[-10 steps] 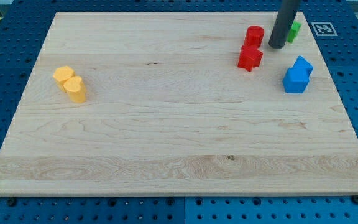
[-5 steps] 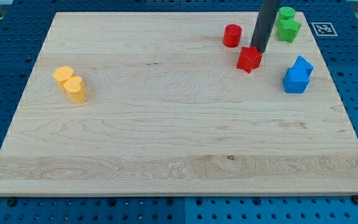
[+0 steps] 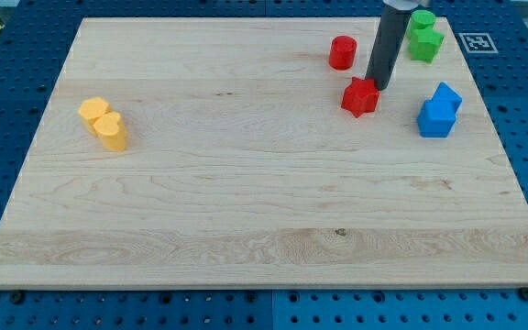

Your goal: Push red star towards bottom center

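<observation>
The red star (image 3: pixel 360 96) lies on the wooden board (image 3: pixel 246 183) at the upper right. My tip (image 3: pixel 379 88) rests at the star's upper right edge, touching it. The dark rod rises from there to the view's top. A red cylinder (image 3: pixel 342 52) stands above and left of the star, apart from it.
Two green blocks (image 3: pixel 423 37) sit at the top right, right of the rod. Two blue blocks (image 3: pixel 439 111) sit right of the star. Two yellow blocks (image 3: pixel 104 123) sit at the board's left side.
My tip moved left from beside the green blocks, knocked the red cylinder up-left, then moved against the red star and pushed it slightly down-left.
</observation>
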Controlling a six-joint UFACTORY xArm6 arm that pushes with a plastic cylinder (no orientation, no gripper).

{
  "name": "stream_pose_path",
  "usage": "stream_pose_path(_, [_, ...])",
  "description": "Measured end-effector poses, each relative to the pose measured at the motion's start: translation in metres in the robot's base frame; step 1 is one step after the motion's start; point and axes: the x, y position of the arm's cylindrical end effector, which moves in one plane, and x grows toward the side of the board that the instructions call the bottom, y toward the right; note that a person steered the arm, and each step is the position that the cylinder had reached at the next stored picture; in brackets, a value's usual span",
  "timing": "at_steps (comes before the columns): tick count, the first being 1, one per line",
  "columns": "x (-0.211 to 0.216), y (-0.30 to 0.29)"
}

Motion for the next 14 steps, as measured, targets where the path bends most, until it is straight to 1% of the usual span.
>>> stream_pose_path(2, [0.0,-0.02])
stream_pose_path(3, [0.01,-0.032])
stream_pose_path(5, [0.038,-0.018])
stream_pose_path(7, [0.038,-0.079])
stream_pose_path(8, [0.049,-0.086])
stream_pose_path(9, [0.06,-0.08])
stream_pose_path(10, [0.062,-0.089])
stream_pose_path(12, [0.085,-0.096])
stream_pose_path(13, [0.085,-0.106])
stream_pose_path(14, [0.085,-0.058])
